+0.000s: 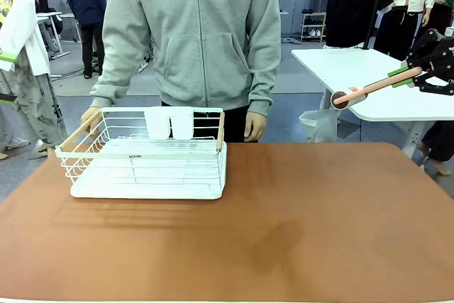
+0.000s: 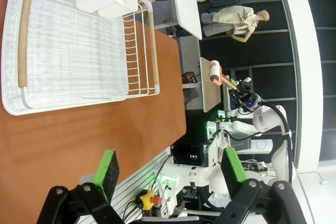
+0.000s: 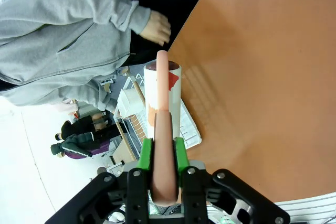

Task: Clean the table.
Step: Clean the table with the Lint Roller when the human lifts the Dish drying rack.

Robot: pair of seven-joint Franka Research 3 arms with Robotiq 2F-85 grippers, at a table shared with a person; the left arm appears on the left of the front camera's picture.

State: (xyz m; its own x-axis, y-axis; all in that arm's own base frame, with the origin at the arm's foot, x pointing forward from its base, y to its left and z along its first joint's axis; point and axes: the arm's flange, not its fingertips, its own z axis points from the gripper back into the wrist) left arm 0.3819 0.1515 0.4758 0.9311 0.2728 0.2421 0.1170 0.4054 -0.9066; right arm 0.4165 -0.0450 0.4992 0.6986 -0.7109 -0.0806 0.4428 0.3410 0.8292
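Your right end effector clamps the roller by its handle, head out front, likely to sweep the desk beyond it, while your left end effector hangs wide open and empty.

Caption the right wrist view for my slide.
Right pincer holding a lint roller by its pink handle, brown table, dish rack and person beyond.
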